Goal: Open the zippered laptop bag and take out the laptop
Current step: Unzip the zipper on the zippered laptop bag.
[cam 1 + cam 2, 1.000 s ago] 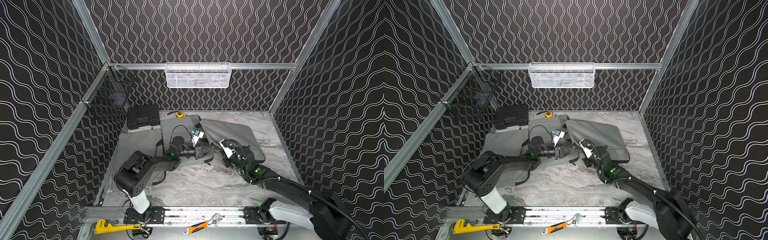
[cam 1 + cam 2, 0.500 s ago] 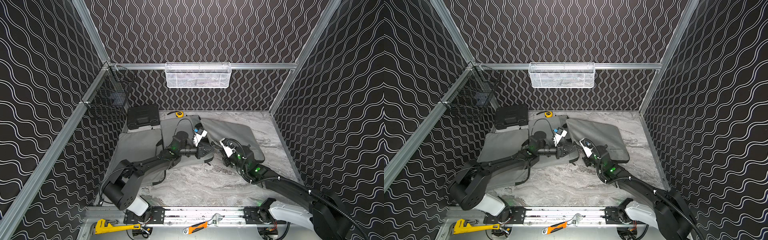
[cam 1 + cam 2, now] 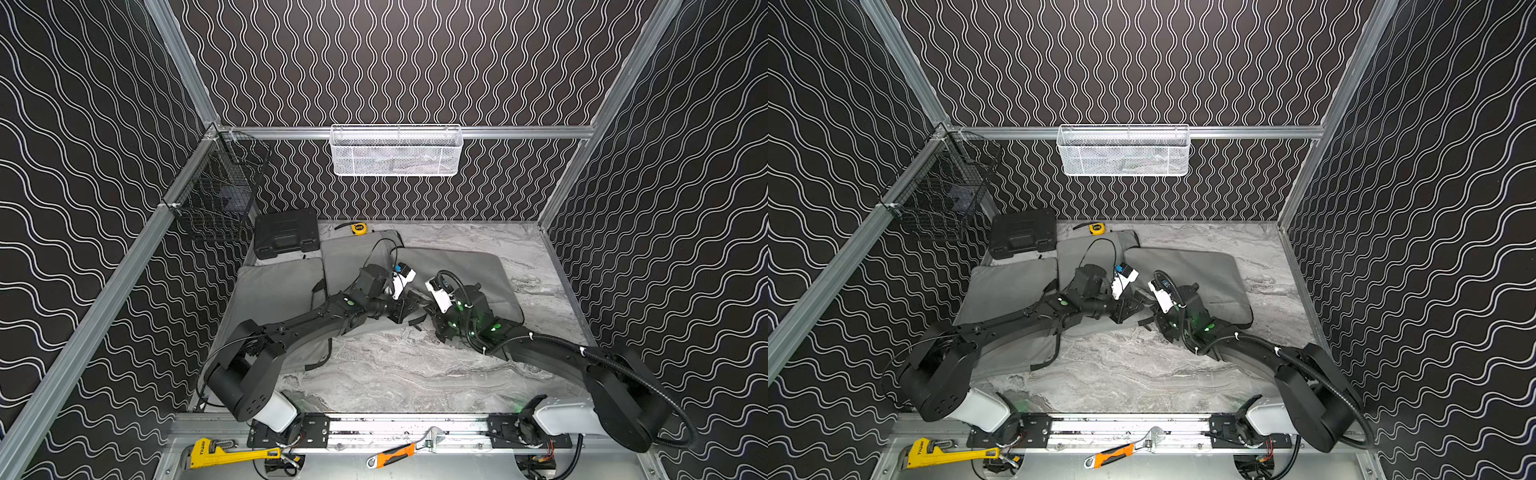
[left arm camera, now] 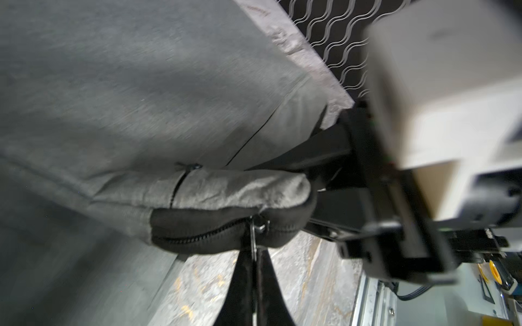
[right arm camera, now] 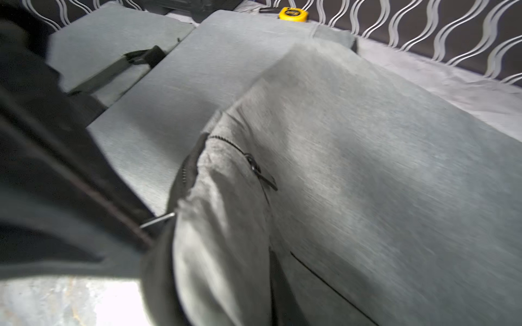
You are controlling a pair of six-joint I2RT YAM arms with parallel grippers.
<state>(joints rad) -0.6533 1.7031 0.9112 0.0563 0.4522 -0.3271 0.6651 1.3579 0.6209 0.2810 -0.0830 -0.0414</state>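
At the laptop bag (image 3: 457, 266) corner, my outstretched left claw (image 4: 255, 255) pinches the zipper pull (image 4: 252, 235); whether my right claw (image 3: 428, 311) grips, I cannot tell.

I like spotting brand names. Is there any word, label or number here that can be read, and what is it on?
No text reads for certain.
Yellow pipe wrench: dark lettering near its head, too small to read.
Yellow tape measure: dark label on top, blurred.
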